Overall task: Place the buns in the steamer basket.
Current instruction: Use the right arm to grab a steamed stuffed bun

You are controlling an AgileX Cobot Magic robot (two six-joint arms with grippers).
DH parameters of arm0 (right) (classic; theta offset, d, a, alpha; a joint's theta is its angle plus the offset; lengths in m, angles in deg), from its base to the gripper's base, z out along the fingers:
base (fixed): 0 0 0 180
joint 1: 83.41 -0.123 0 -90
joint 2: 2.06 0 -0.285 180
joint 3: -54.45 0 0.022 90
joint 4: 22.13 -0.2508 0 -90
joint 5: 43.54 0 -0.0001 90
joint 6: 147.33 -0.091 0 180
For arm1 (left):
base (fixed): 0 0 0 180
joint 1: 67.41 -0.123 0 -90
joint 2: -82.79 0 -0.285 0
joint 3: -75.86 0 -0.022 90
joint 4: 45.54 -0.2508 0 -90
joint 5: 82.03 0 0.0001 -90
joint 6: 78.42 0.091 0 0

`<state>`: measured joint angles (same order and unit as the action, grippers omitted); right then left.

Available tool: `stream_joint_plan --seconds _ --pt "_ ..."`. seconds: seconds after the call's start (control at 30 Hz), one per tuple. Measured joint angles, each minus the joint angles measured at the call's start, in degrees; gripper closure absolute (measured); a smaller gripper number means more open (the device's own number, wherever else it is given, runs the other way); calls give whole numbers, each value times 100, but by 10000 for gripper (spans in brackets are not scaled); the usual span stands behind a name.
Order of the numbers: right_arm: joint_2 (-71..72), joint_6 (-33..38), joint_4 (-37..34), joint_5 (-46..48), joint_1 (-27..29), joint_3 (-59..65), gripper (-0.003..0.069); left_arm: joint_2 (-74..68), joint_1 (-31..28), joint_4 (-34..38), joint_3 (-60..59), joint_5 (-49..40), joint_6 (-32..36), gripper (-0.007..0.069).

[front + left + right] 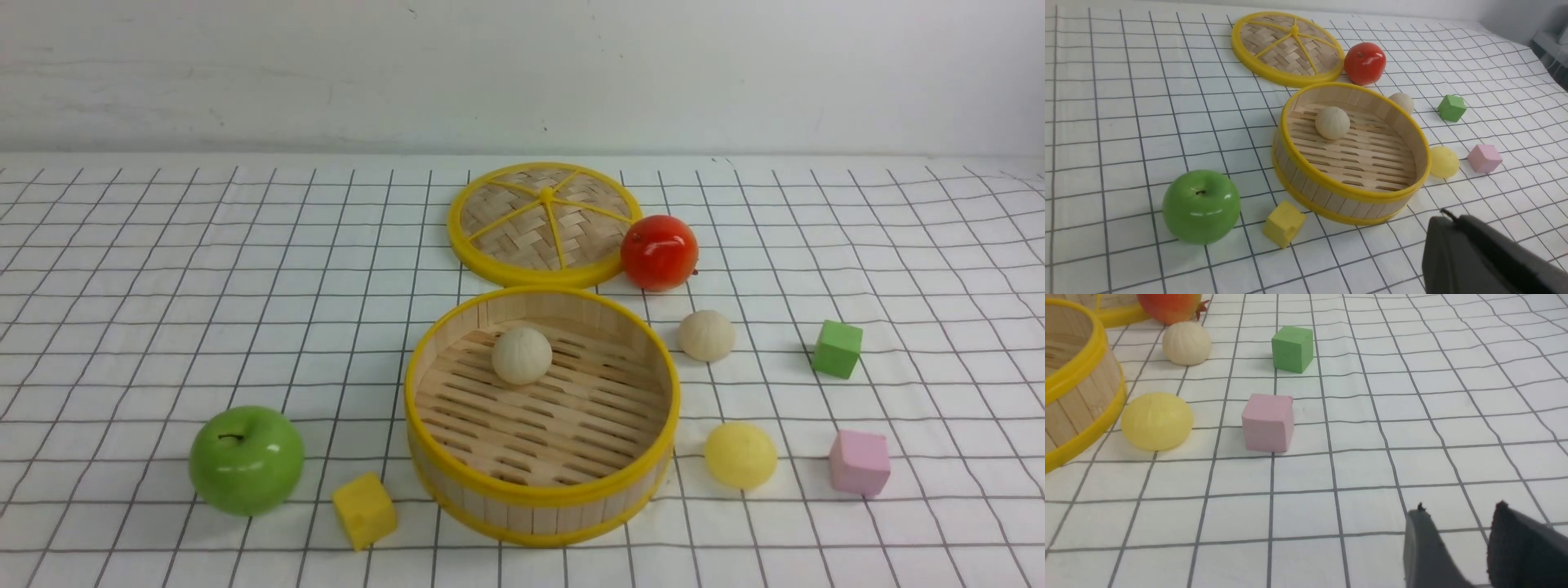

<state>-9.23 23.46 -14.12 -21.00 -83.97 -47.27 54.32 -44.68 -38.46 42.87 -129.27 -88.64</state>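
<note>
**A:** What sits closest to the robot?

**B:** Its own arms, which show only in the wrist views. The left end effector [1449,220] has its jaws pressed together and holds nothing. It is on the near side of the steamer basket [539,500] and apart from it. The right end effector [1459,514] has its jaws parted to a middling gap with nothing between them. It is over the bench [122,327], nearer than the pink cube [859,462].

**A:** And along the front of the bench?

**B:** A yellow cube [364,510] lies just beside the basket's near left wall. A green apple [246,460] stands to the left of that cube. The basket is upright in the middle.

**A:** Where are the buns?

**B:** Only one is in the basket. The cream bun [522,355] rests on the slatted floor toward the far wall. The pale yellow bun [740,455] lies on the bench just beside the basket's right wall, between it and the pink cube. The other cream bun [706,335] is farther back, also on the bench, near the basket's far right rim.

**A:** What lies behind those?

**B:** A green cube [837,349] sits to the right of the other cream bun, well apart from it. A red fruit [659,252] is behind that bun. Farthest back, the woven lid [543,224] lies flat with the red fruit against its right edge.
</note>
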Motion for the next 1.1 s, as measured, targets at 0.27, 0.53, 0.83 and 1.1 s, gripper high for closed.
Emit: stream_joint_plan --seconds 0.27,0.53,0.83,1.1 --pt "0 0 0 0 0 0 418 0 0 0 0 0 0 638" --pt "0 0 0 0 0 0 418 0 0 -41 -210 715 31 638" --pt "0 0 0 0 0 0 418 395 -959 -193 -2215 3731 125 638" --pt "0 0 0 0 0 0 418 1431 -2200 -274 -3829 4122 125 638"
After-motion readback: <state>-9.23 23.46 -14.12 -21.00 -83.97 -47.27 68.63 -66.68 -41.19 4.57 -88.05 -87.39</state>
